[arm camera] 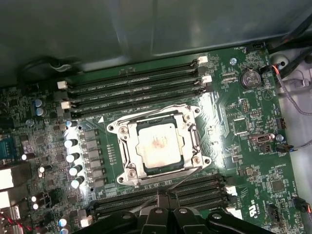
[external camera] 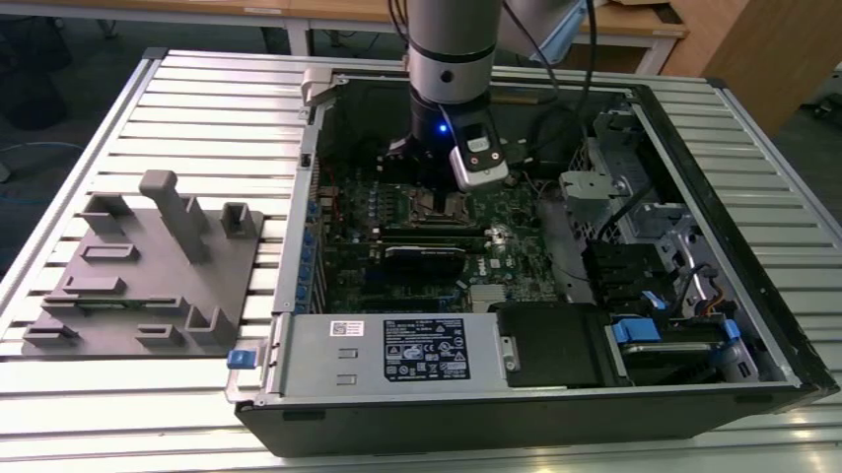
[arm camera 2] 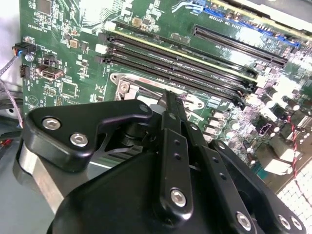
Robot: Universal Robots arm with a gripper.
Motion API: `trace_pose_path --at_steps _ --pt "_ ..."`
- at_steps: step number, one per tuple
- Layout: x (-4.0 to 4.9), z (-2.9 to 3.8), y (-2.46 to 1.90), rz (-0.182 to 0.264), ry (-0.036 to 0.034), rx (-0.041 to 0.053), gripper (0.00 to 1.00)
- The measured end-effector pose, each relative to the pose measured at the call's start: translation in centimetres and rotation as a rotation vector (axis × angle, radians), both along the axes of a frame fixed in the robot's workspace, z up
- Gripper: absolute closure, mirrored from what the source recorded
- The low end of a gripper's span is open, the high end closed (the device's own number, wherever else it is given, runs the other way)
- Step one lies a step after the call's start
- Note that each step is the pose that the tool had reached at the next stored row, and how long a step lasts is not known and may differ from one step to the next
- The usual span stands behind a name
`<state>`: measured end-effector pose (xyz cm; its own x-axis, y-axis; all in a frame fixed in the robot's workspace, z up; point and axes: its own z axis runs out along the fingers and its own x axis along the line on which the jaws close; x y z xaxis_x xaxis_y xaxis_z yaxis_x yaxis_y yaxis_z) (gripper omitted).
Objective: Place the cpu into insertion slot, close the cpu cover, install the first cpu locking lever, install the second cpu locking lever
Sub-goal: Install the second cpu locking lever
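Exterior view: the arm's wrist covers the far part of the motherboard (external camera: 421, 246); the insertion slot (external camera: 441, 205) shows as a small dark square beside it, contents too small to tell. The arm itself is cut off by the upper edge.

Second wrist view: the black hand (arm camera 2: 168, 105) blocks most of the socket area; only a strip of the cpu cover (arm camera 2: 127, 84) shows past it.

First wrist view: hand (arm camera: 163, 195) cut off by the picture's edge, fingertips pressed close, grip unclear. Locking levers beside the cpu (arm camera: 158, 146): seated or not, cannot tell.
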<state>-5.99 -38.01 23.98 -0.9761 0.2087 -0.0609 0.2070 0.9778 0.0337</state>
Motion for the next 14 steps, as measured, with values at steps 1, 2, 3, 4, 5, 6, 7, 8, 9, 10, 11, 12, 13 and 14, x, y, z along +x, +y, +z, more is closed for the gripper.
trace_pose_path --at_steps 1,2,3,4,5,6,7,8,9,10,11,12,13,14 --pt "-0.01 -0.02 -0.01 0.006 -0.0002 -0.0007 0.90" --pt "-0.03 -0.05 -0.01 0.012 -0.0005 -0.0011 0.90" --pt "-0.04 -0.07 -0.01 0.019 -0.0006 -0.0021 0.90" --pt "-0.06 -0.09 0.00 0.025 -0.0005 -0.0048 0.90" --pt "-0.09 -0.12 -0.01 0.029 -0.0005 -0.0073 0.90" --pt "-0.12 -0.17 -0.01 0.033 -0.0005 -0.0081 0.90" --pt "-0.18 -0.24 -0.01 0.037 -0.0006 -0.0084 0.90" --pt "-0.25 -0.34 -0.02 0.040 -0.0006 -0.0085 0.90" --pt "-0.33 -0.46 -0.03 0.043 -0.0006 -0.0085 0.90" --pt "-0.40 -0.57 -0.04 0.046 -0.0007 -0.0085 0.90" --pt "-0.48 -0.66 -0.04 0.049 -0.0006 -0.0086 0.90" --pt "-0.55 -0.75 -0.05 0.051 -0.0006 -0.0086 0.90" --pt "-0.63 -0.83 -0.06 0.053 -0.0006 -0.0086 0.90" --pt "-0.71 -0.92 -0.07 0.055 -0.0006 -0.0086 0.90"
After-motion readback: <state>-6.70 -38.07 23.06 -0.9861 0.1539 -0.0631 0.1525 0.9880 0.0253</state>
